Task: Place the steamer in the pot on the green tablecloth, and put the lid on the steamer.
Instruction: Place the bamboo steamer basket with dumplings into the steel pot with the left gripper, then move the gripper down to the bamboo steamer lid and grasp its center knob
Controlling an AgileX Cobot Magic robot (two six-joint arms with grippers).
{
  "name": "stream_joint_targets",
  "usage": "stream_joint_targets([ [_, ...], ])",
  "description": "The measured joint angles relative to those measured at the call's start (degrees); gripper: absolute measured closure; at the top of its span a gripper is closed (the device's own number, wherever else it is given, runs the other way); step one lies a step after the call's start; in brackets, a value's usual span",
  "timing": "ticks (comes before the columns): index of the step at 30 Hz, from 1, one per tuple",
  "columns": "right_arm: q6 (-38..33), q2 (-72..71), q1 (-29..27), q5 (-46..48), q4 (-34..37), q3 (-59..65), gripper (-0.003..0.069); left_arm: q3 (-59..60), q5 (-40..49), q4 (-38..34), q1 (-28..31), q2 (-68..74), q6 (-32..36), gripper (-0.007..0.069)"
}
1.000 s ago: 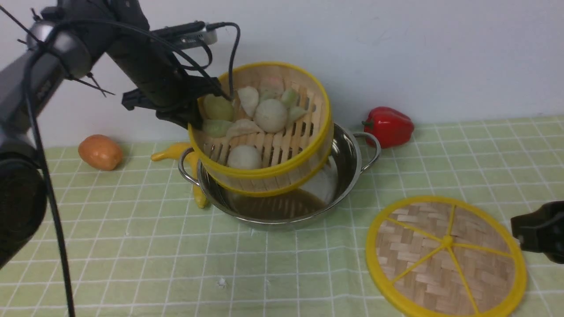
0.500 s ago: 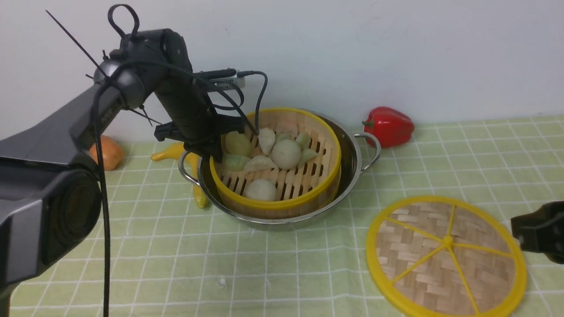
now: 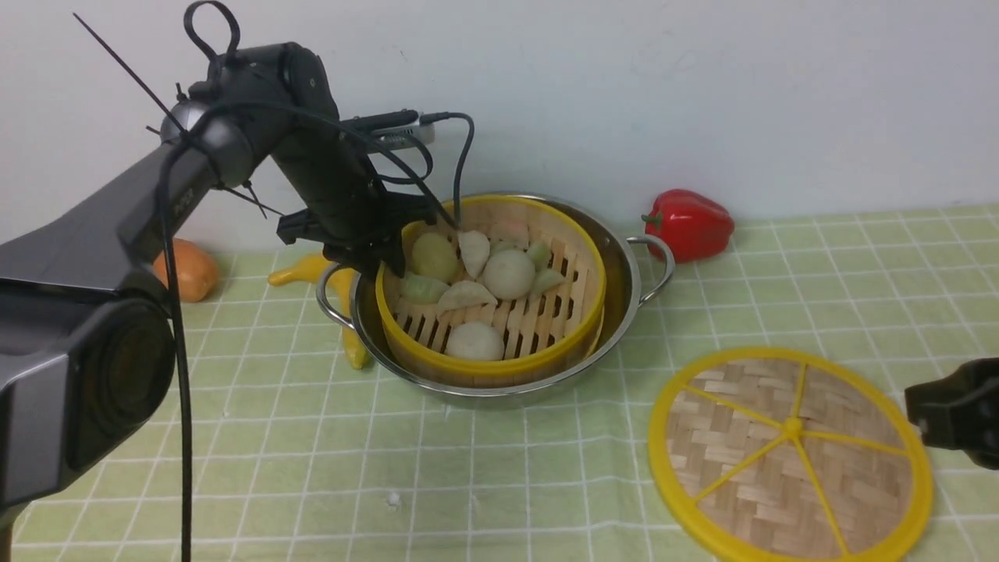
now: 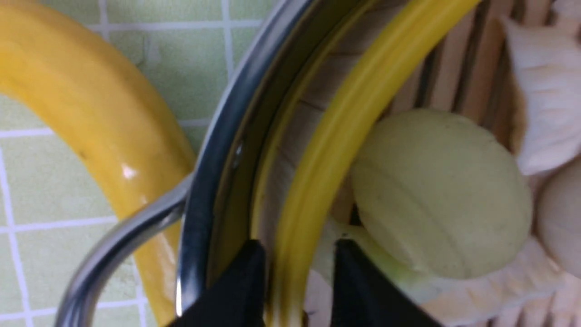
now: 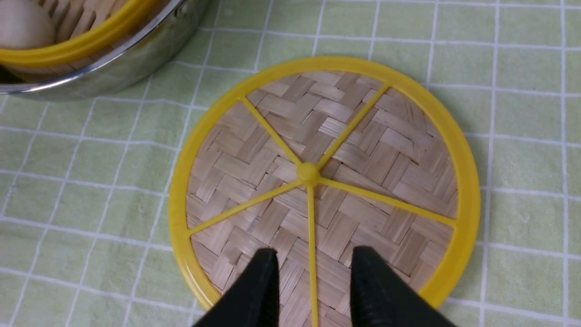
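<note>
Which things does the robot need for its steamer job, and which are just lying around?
For the job: steamer, pot, lid, tablecloth.
Just lying about: pepper, banana, orange fruit.

Lid [image 5: 308, 172]: lying flat on the green tablecloth [image 5: 522, 181], spokes facing up.
Right gripper [image 5: 315, 256]: hanging over the lid's rim side, jaws standing apart, nothing between them.
Pot [image 5: 136, 54]: sitting near the lid, not touching it.
Steamer [image 5: 91, 40]: sitting inside the pot.
</note>
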Motion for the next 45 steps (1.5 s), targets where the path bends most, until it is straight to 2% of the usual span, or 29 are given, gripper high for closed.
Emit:
stream_joint_targets([
  [5,0.0,0.0,0.0,0.29,0.0,0.0,0.0417,-0.71,0.12,0.0,0.0,-2.6,0.05,0.024],
  [8,0.0,0.0,0.0,-0.1,0.89,-0.04,0.0417,-0.95,0.03,0.0,0.0,-4.8,0.05,0.0212],
  [9,0.0,0.0,0.0,-0.47,2.37,-0.04,0.0417,-0.95,0.03,0.0,0.0,-6.03,0.11,0.0203],
  [11,-3.4,0.0,0.07,-1.51,10.81,-0.04,0.0417,-0.95,0.09,-0.16,0.0,-10.23,0.22,0.02],
  [12,-4.55,0.0,0.22,-1.5,11.66,-0.04,0.0417,-0.95,0.09,-0.22,0.0,-10.55,0.23,0.02],
  [13,-11.41,0.0,1.3,-1.57,20.29,-0.04,0.0417,-0.95,0.09,-0.69,0.0,-13.44,0.8,0.0218],
  [14,-15.01,0.0,2.52,-1.45,24.44,-0.04,0.0417,-0.95,0.13,-0.91,0.0,-14.92,1.19,0.0233],
  [15,-21.32,0.0,4.84,-1.04,31.59,-0.04,0.0417,-0.95,0.15,-1.13,0.0,-17.88,2.18,0.0281],
  [17,-28.81,0.0,8.93,-0.74,40.17,-0.04,0.0417,-0.99,0.15,-1.34,0.0,-22.18,3.26,0.0377],
  [20,-31.75,0.0,12.4,-0.96,44.08,-0.06,0.0417,-0.22,0.15,-1.34,0.0,-28.02,5.3,0.0519],
  [22,-31.54,0.0,12.92,-1.2,43.9,-0.06,0.0417,0.65,0.15,-1.34,0.0,-30.64,6.5,0.0572],
  [24,-29.7,0.13,13.12,-1.94,41.96,-0.11,0.0417,2.73,0.15,-1.34,0.0,-35.8,9.33,0.0626],
  [25,-26.55,0.89,13.12,-2.43,37.5,-0.81,0.0417,5.38,0.02,-1.34,0.0,-40.21,11.7,0.0645],
  [28,-19.25,4.02,13.12,-2.43,26.26,-4.05,0.0417,13.74,-0.06,-1.48,0.0,-50.57,15.69,0.0648],
  [31,-8.56,9.84,13.12,-0.14,11.98,-9.99,0.0417,24.42,-0.06,-1.49,0.0,-60.49,17.93,0.0648],
  [32,-7.83,10.3,13.12,0.12,11.98,-9.99,0.0417,25.27,-0.09,-1.49,0.0,-61.21,18.07,0.0648],
  [33,-1.86,14.03,13.12,2.58,4.45,-13.89,0.0417,32.56,-0.09,-1.49,0.0,-67.31,19.11,0.0648],
  [34,1.65,16.51,13.12,4.5,0.06,-16.37,0.0417,38.42,-1.35,-1.49,0.0,-70.78,19.84,0.0648],
  [35,2.32,16.99,13.12,4.94,-1.58,-17.35,0.0417,39.4,-1.72,-1.49,0.0,-70.78,19.84,0.0648],
  [37,8.55,23.64,13.12,10.4,-9.7,-22.65,0.0417,51.28,-7.54,-1.98,0.0,-79.43,21.08,0.0648],
  [40,11.26,30.36,13.12,14.55,-14.92,-26.66,0.0417,63.27,-14.09,-3.01,0.0,-89.33,21.59,0.0648],
  [45,12.17,40.59,13.12,16.72,-16.95,-28.11,0.0417,80.38,-19.83,-4.27,0.0,-104.19,22.09,0.0648],
])
